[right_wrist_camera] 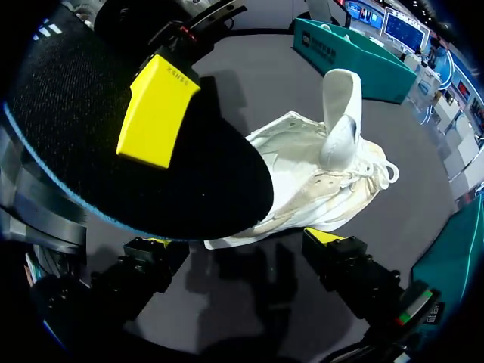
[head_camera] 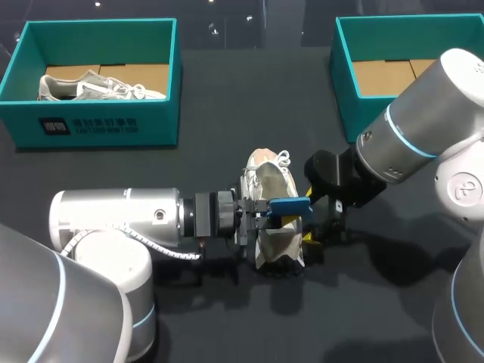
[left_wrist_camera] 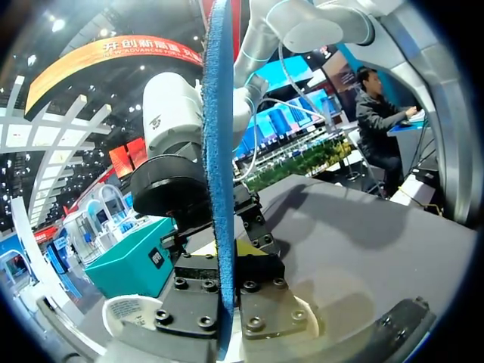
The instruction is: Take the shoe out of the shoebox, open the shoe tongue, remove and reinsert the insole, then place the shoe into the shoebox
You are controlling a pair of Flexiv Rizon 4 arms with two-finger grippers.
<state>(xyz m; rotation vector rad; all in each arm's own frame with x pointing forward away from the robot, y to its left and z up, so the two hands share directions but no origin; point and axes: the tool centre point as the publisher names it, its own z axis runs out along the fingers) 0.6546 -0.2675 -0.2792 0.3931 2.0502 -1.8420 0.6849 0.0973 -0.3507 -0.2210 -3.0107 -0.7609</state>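
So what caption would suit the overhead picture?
Left gripper holds a blue insole over the white shoe at mid-table; right gripper open beside it.

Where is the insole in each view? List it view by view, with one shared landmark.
Head view: insole is blue, mid-table, over the white shoe, held in the left gripper.
Left wrist view: insole shows edge-on, a blue strip rising between the fingers.
Right wrist view: insole is a broad dark sheet ahead of the right gripper, beside the white shoe.
Shared landmark: the left gripper clamped on it.
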